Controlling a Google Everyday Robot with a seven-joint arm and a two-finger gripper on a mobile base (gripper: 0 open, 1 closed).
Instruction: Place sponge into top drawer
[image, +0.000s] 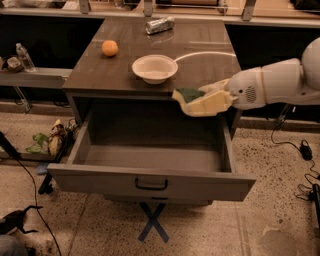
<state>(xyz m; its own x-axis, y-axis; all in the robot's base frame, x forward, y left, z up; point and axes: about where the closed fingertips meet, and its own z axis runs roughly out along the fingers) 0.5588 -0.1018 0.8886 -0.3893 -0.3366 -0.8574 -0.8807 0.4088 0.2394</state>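
My gripper (189, 101) is clamped on the sponge (191, 93), holding it above the right rear of the open top drawer (100, 177); I judge the sponge light, soft, compressible and not fragile; a pinch across the foam sides suits it; a slack grip risks slippage.

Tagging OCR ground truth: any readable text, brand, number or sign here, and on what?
"X": blue tape mark on the floor, before the top drawer.
Silver can: print too blurred to read.
Water bottle: label unreadable.
Gripper, holding the sponge over the open drawer: no text visible.
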